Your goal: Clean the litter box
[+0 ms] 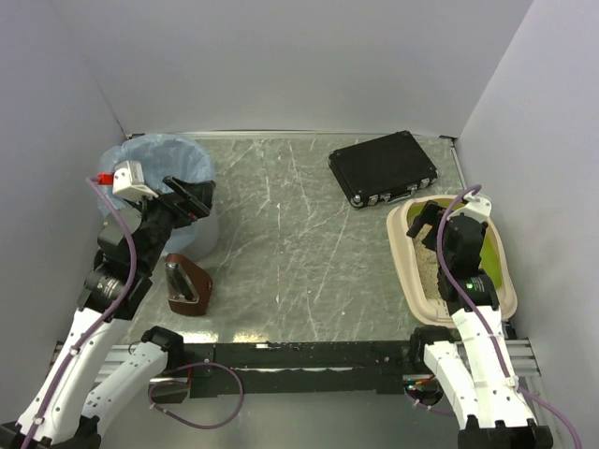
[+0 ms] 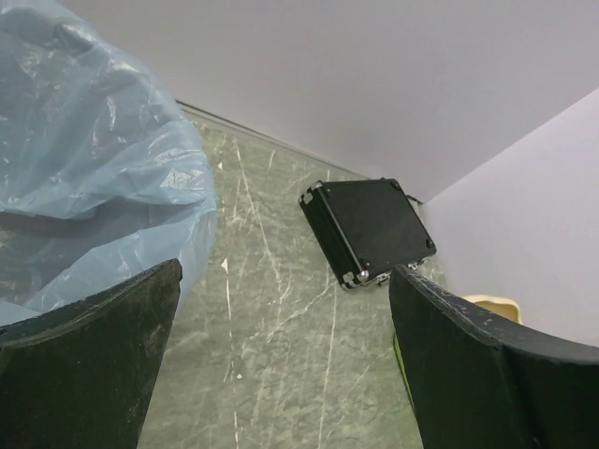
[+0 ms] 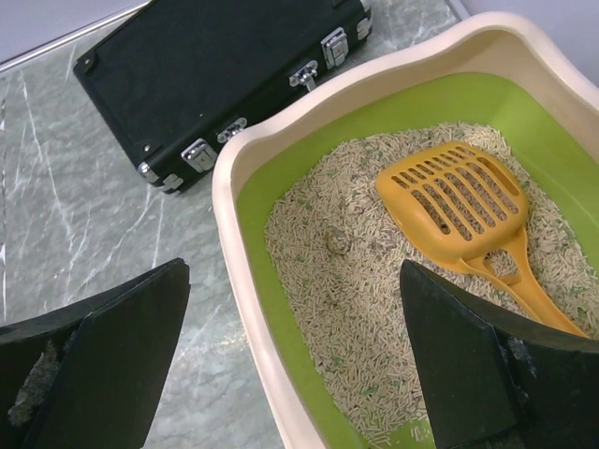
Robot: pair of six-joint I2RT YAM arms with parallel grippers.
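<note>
The litter box (image 1: 401, 257) is a beige tray with a lime-green inner wall at the table's right edge. In the right wrist view its rim (image 3: 227, 234) runs between my fingers, and pale pellets fill it. An orange slotted scoop (image 3: 459, 201) lies on the pellets, handle toward the near right. A small greyish clump (image 3: 337, 241) sits left of the scoop. My right gripper (image 3: 292, 281) hangs open over the box's left rim (image 1: 432, 220), holding nothing. My left gripper (image 1: 192, 198) is open and empty over the bin's near right rim.
A round bin with a blue bag (image 1: 164, 164) stands at the back left, close to my left fingers (image 2: 84, 168). A black case (image 1: 384, 168) lies just behind the litter box (image 3: 215, 75). A brown holder (image 1: 187, 285) sits near the left arm. White walls enclose the table.
</note>
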